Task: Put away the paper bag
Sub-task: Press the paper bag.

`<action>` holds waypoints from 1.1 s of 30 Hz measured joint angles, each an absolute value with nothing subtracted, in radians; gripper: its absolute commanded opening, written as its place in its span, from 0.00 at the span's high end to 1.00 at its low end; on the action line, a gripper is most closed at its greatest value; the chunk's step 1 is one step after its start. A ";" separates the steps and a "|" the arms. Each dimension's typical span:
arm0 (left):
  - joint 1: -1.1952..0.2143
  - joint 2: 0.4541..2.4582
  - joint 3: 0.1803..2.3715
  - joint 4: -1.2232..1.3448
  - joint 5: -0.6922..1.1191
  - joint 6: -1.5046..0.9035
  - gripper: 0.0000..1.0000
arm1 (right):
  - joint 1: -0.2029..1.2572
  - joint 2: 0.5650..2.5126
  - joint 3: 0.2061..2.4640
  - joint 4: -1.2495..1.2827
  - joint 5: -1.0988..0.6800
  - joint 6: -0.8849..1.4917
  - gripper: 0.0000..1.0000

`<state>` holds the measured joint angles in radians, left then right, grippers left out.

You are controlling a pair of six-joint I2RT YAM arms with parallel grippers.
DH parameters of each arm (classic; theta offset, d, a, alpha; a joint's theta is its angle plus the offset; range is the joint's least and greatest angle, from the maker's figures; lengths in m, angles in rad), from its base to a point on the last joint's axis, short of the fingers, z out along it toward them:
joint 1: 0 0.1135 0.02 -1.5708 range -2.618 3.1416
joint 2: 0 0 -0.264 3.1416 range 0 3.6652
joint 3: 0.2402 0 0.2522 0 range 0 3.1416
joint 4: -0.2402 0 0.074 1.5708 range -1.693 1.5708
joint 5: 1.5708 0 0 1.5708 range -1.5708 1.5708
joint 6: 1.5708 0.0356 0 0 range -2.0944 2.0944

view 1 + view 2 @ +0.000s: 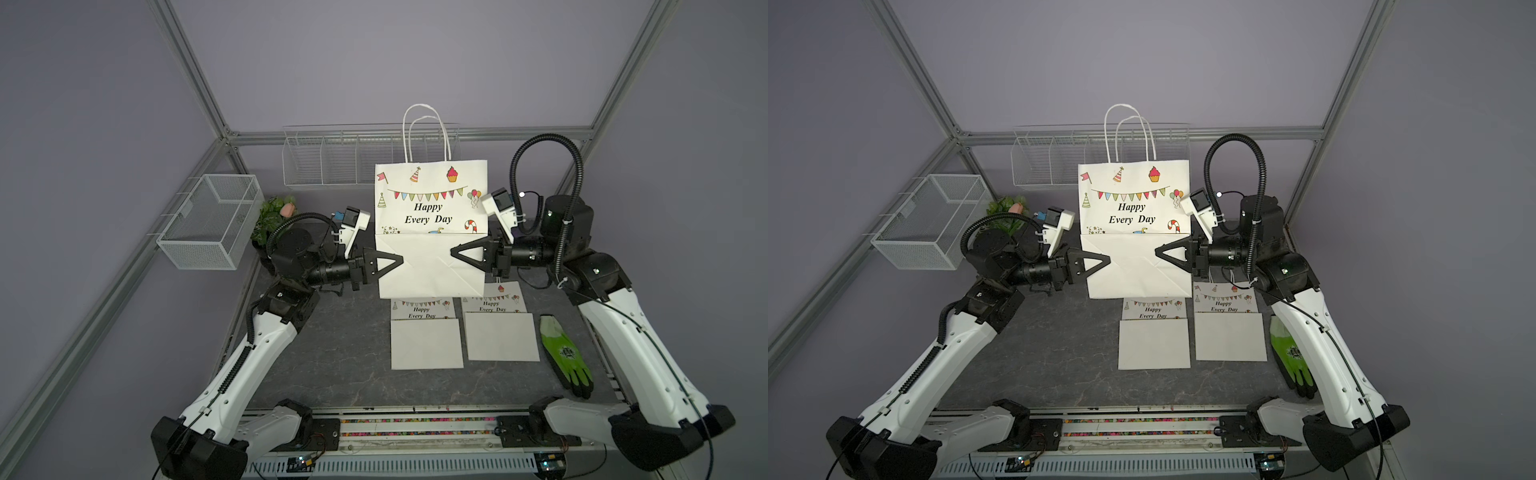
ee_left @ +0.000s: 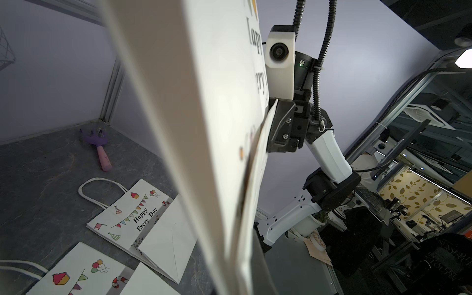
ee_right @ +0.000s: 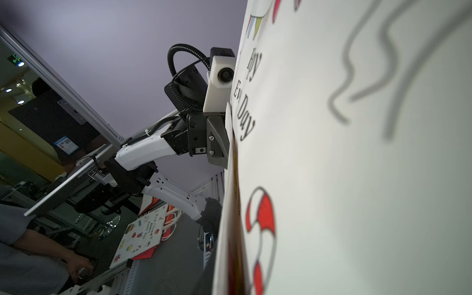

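Note:
The white paper bag (image 1: 430, 208) printed "Happy Every Day" hangs upright and flat above the table in both top views (image 1: 1133, 208), its bottom flap folded up and its rope handles pointing up. My left gripper (image 1: 399, 261) is shut on the bag's left edge at the flap. My right gripper (image 1: 454, 252) is closing on the right edge at about the same height. The left wrist view shows the bag (image 2: 204, 102) edge-on, with the right gripper (image 2: 270, 127) closing on its far side. In the right wrist view the printed face of the bag (image 3: 332, 178) fills most of the frame.
Two more folded bags (image 1: 426, 336) (image 1: 498, 328) lie flat on the table below the held one, a green glove (image 1: 565, 353) to their right. A wire rack (image 1: 328, 158) hangs on the back wall, a mesh basket (image 1: 212, 220) on the left wall, a small plant (image 1: 276, 216) beside it.

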<state>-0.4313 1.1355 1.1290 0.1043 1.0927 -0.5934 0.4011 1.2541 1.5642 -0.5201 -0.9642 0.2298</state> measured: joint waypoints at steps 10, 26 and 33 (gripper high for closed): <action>-0.432 1.122 1.122 0.077 1.064 -0.582 0.26 | 0.403 1.239 1.509 -0.534 -0.914 0.236 0.93; -0.485 1.120 1.092 0.091 0.997 -0.569 0.90 | 0.421 1.204 1.409 -0.446 -0.928 0.297 0.90; -0.492 1.112 1.091 0.057 0.979 -0.532 1.00 | 0.421 1.198 1.387 -0.427 -0.915 0.316 0.51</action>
